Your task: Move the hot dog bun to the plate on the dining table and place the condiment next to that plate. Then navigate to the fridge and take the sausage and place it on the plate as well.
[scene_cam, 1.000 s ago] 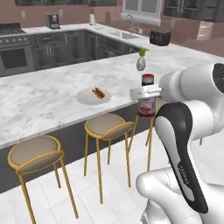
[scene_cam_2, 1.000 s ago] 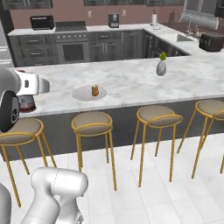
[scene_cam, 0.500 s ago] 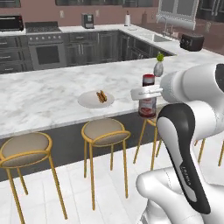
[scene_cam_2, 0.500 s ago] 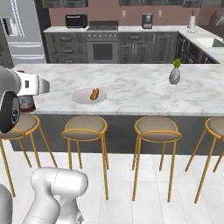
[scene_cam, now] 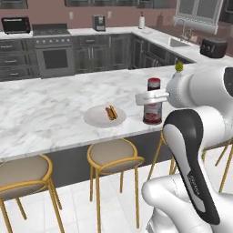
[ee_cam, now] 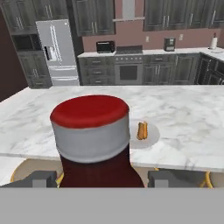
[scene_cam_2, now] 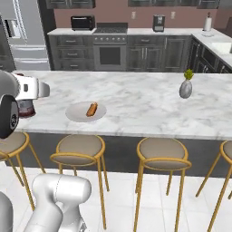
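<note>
My gripper (scene_cam: 151, 97) is shut on the condiment (scene_cam: 152, 107), a dark red bottle with a red cap and white collar, held upright over the near edge of the marble dining counter. In the hand view the condiment (ee_cam: 93, 140) rises between the two dark fingertips (ee_cam: 38, 179). The hot dog bun (scene_cam: 110, 112) lies on the white plate (scene_cam: 94, 119), a short way left of the bottle. From the right side the bun (scene_cam_2: 92, 108) and plate (scene_cam_2: 76, 114) sit right of the condiment (scene_cam_2: 25, 108). The fridge (ee_cam: 57, 51) stands at the far back left. The sausage is in the bun.
Gold-legged stools (scene_cam: 113, 155) (scene_cam_2: 161, 152) line the counter's near side. A grey vase with a plant (scene_cam_2: 185, 88) stands further right on the counter. Dark cabinets, a stove (scene_cam_2: 108, 50) and a sink counter (scene_cam: 182, 43) run along the back.
The whole picture has shifted, so the base has moved along the counter. The bottle stays in the gripper at the same spot relative to the arm; the bun stays on the plate.
</note>
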Available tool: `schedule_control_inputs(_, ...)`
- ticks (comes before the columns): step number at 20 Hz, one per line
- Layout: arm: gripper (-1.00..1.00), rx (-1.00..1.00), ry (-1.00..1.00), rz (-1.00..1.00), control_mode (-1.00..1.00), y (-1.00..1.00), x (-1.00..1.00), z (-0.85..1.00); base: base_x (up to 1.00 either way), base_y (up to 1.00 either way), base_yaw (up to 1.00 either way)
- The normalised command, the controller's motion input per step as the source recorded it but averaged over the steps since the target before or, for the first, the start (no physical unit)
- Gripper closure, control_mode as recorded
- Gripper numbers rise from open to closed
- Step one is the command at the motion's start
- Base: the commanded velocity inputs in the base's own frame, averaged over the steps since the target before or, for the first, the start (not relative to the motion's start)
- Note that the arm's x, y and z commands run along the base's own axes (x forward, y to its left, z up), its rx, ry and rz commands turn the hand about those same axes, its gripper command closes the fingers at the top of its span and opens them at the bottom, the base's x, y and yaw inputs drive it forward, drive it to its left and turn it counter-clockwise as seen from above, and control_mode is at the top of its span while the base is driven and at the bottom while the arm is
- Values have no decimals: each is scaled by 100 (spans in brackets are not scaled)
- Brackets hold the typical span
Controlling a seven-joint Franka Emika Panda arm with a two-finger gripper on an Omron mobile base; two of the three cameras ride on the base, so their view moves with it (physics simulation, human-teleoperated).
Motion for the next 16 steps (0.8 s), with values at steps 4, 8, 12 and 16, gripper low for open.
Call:
schedule_control_inputs(4,100,0,0,0,100,0,0,0,69,-11,0)
schedule_control_inputs(8,100,4,5,0,-100,-39,30,-16,31,-21,0)
schedule_control_inputs(12,100,9,8,0,-100,-100,71,-48,0,0,0)
schedule_control_inputs(16,100,8,6,0,-100,-100,95,-64,0,0,0)
